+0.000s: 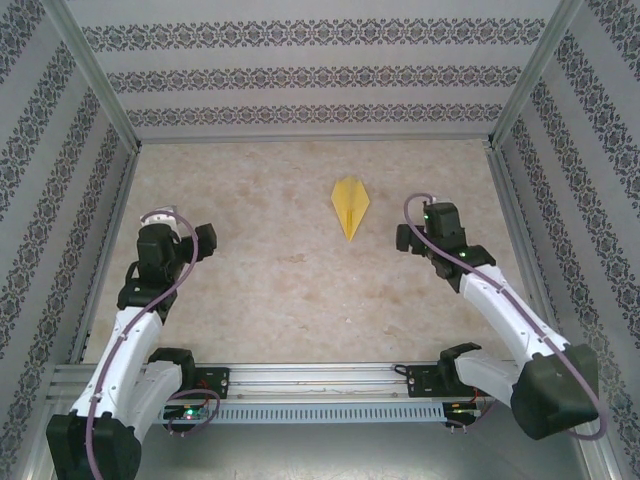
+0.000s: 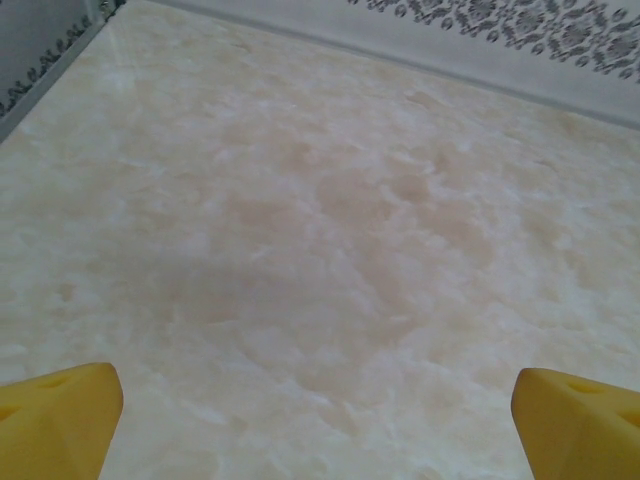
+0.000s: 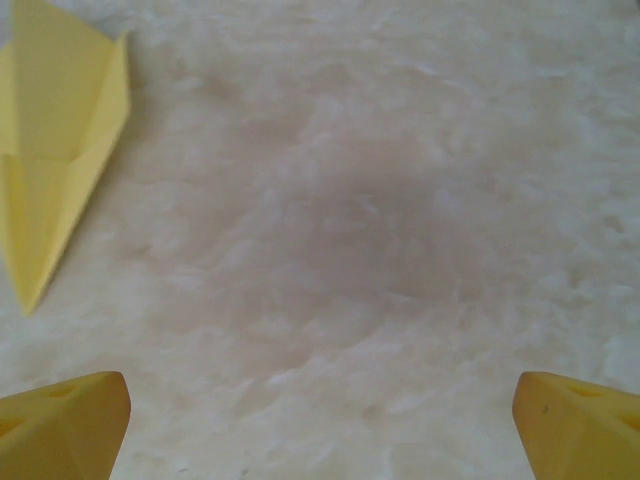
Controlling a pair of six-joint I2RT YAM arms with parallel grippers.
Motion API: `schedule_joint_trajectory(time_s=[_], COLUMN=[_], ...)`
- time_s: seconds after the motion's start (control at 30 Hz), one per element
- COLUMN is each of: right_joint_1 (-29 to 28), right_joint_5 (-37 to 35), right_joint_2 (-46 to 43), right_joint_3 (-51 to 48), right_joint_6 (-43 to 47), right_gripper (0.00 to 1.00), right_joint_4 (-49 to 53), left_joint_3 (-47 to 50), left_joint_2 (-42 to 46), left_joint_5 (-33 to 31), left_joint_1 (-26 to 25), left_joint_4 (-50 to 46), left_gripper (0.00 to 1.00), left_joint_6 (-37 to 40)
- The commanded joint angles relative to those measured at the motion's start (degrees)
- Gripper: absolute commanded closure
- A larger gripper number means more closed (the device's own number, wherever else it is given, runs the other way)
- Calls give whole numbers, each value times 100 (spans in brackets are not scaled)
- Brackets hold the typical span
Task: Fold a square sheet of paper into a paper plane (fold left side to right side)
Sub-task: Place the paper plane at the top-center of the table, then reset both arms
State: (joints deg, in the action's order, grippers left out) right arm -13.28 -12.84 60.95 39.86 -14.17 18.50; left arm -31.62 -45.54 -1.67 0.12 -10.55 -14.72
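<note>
Two robot arms in white and black, each trailing a purple cable.
The left arm [image 1: 125,345] and right arm [image 1: 500,300] had smooth white shells between bulky black joint housings and black wrists. A thin purple cable [image 1: 160,212] looped along each. Their fingertips [image 2: 60,415] were bright yellow wedges with small holes.

My gripper [image 2: 320,420] spread wide, yellow fingertips [image 2: 60,415] in both bottom corners, marbled beige table [image 2: 320,220] beneath, patterned wall [image 2: 500,25] beyond
</note>
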Motion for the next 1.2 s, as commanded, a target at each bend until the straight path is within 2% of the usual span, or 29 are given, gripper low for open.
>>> schedule_joint_trajectory(time_s=[0.0, 0.17, 0.43, 0.6, 0.87, 1.17], right_joint_1=[355, 686, 968, 1112, 1178, 1319], right_joint_5=[-157, -280, -43, 122, 414, 906], right_joint_2=[-331, -595, -633, -642, -418, 156], right_joint_3=[-595, -1543, -1910, -2316, -2376, -2484], right_joint_6=[373, 642, 679, 619, 653, 574], right_gripper=[2, 2, 2, 2, 2, 2], right_joint_4=[-1165, -2418, -2600, -3147, -3758, -5001], left_joint_3=[177, 206, 183, 202, 183, 159], left_joint_2=[11, -99, -95, -104, -99, -79], left_joint_5=[-263, -229, -176, -160, -132, -122], left_joint_1=[84, 85, 87, 85, 93, 93], left_joint_4=[530, 605, 555, 585, 569, 519], left_gripper=[0, 1, 0, 0, 0, 0], left_joint_6=[229, 198, 181, 162, 179, 233])
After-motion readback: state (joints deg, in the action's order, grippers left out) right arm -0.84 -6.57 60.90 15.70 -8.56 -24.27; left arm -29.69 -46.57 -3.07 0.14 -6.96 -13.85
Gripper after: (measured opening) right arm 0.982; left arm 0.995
